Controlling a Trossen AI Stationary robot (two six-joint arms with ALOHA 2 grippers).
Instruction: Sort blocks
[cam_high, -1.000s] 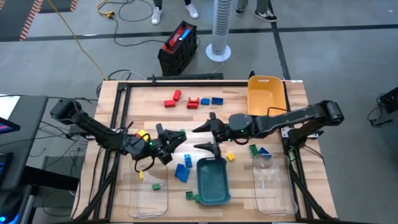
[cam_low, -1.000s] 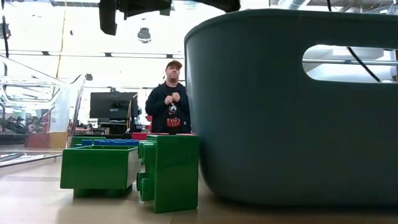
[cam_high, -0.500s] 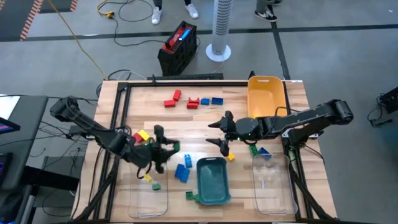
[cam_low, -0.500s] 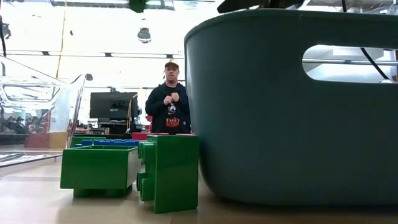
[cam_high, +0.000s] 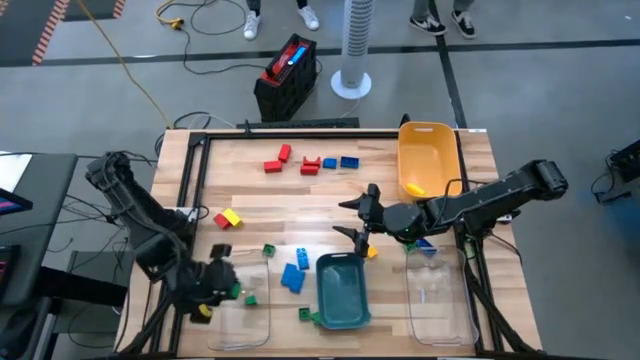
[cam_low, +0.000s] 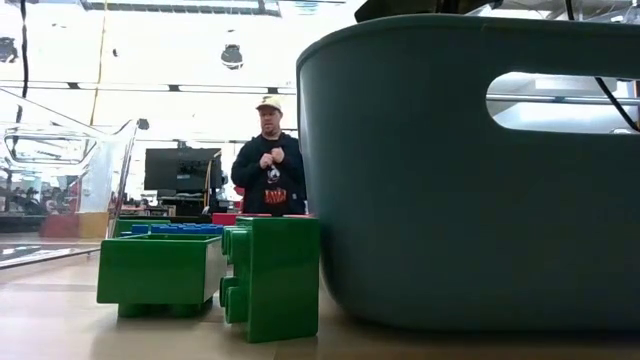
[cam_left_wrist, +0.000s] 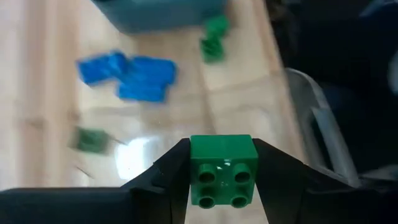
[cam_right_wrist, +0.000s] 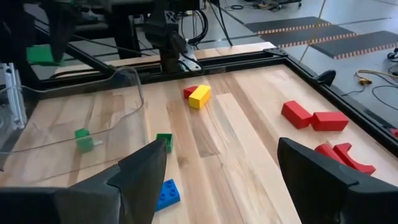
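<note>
1. Your left gripper was clamped on one green block, studs facing the wrist camera, fingers pressed against two opposite sides.
2. In the high view the left gripper sat over the near-left part of the table, at the edge of the left clear bin.
3. One small green block lay inside that clear bin.
4. Loose on the table: one green block just beyond that bin; two blue blocks touching each other just left of the teal bin; two green blocks at the teal bin's near-left corner.
5. Far side: a row of red blocks, three or four, count unclear, with two blue blocks at its right end.
6. Left side: one yellow block touching one red block.
7. One yellow block lay just below your right gripper; a green and a blue block lay partly hidden under the right arm.
8. Your right gripper had its fingers spread wide and held nothing, hovering mid-table, beyond the teal bin.
9. Bins counted: one yellow bin at far right with one yellow block inside, one teal, two clear including the right clear bin.
10. Low view: two green blocks side by side, close to the camera, left of the teal bin wall; one person stood in the room behind.
</note>
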